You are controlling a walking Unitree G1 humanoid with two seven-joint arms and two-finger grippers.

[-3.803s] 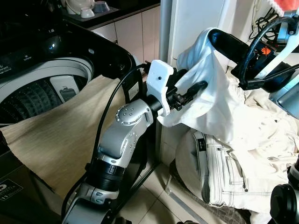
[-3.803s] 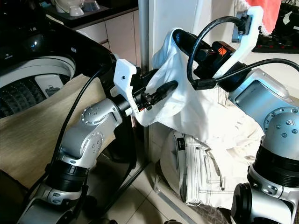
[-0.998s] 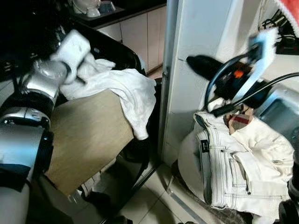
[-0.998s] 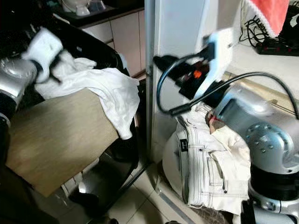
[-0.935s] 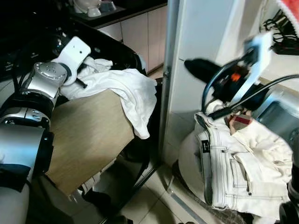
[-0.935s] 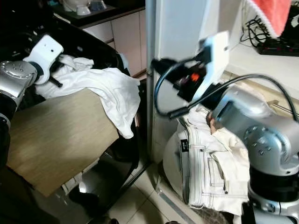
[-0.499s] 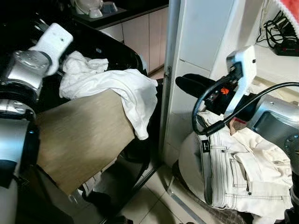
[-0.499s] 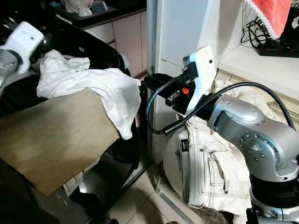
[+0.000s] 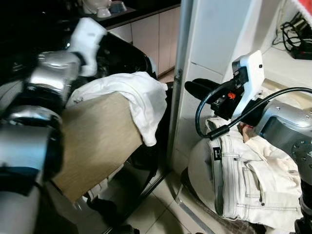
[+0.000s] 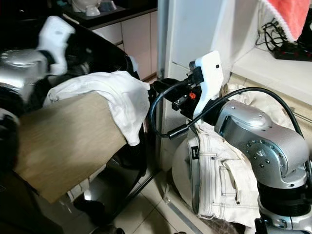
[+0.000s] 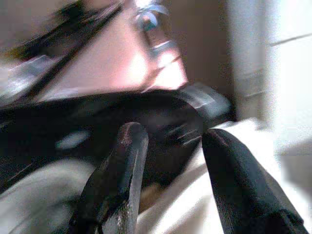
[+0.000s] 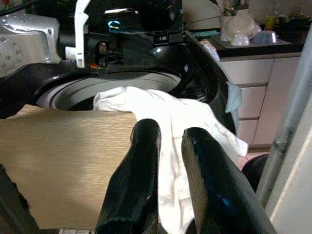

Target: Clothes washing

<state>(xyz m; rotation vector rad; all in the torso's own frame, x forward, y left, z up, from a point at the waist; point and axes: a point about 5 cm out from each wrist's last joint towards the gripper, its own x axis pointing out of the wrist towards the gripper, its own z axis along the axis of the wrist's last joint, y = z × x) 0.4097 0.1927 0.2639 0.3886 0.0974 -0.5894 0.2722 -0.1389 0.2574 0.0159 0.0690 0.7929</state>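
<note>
Here, left gripper with jaws apart and empty, blurred, held above the dark washer rim and a strip of white cloth. Right gripper with jaws nearly together, nothing between them, pointing toward the washer from the centre of the head views.

White garment draped over the washer's front right edge, upper centre-left of the head views, one end hanging down the side past the corner of a tan board. Tan board lying flat across the washer's front, lower left of frame. Far end of the garment lying at the rim of the washer drum, as seen from the right wrist.

Black washing machine at upper left. White jeans heaped at lower right, below the right arm. Pale cabinet fronts at top centre; cups on a dark surface behind the washer. Red cloth at upper right corner. Tiled floor at bottom centre.
</note>
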